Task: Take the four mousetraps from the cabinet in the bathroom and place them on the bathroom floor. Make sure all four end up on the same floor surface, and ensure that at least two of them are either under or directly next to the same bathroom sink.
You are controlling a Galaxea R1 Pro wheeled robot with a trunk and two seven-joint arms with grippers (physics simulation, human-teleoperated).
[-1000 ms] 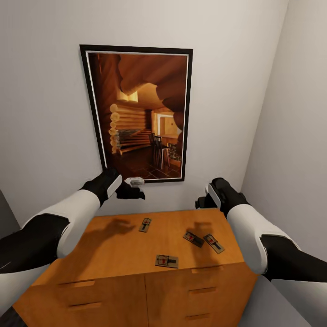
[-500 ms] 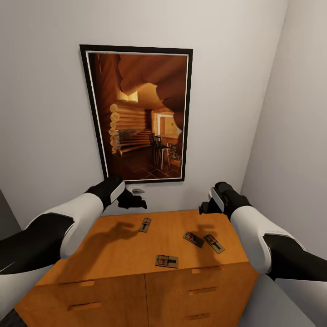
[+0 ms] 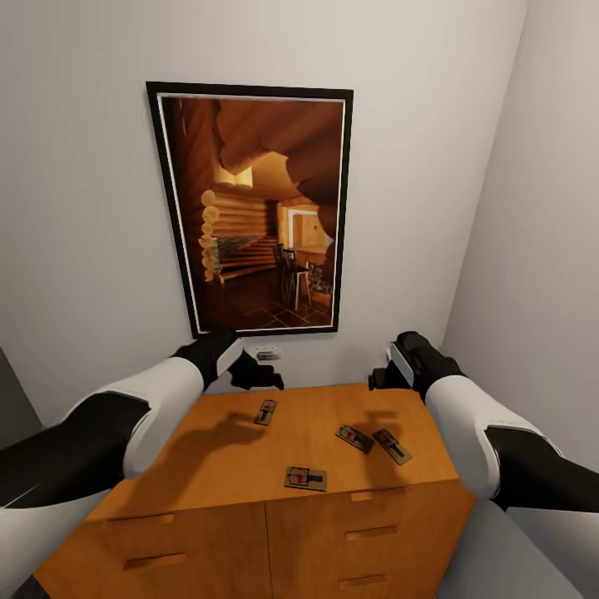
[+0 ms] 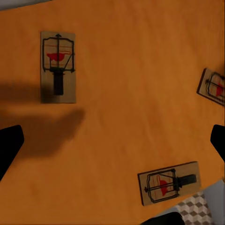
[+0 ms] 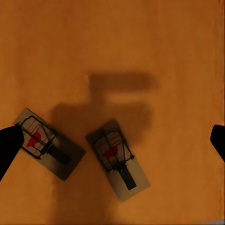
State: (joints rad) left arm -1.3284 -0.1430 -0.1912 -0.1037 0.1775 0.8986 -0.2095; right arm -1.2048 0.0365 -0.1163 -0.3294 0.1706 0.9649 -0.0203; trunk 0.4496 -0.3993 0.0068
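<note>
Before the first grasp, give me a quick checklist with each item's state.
1. All four mousetraps on the cabinet top: ok: back one, front one, right pair and.
2. Left gripper empty, fingers apart: ok.
3. Right gripper empty, fingers apart: ok.
4. Right gripper above the right pair: ok, both traps lie in its wrist view.
5. Right pair separated enough for one clean pick: cannot tell, they lie close.
6. Sink and drop spot located: cannot tell.
</note>
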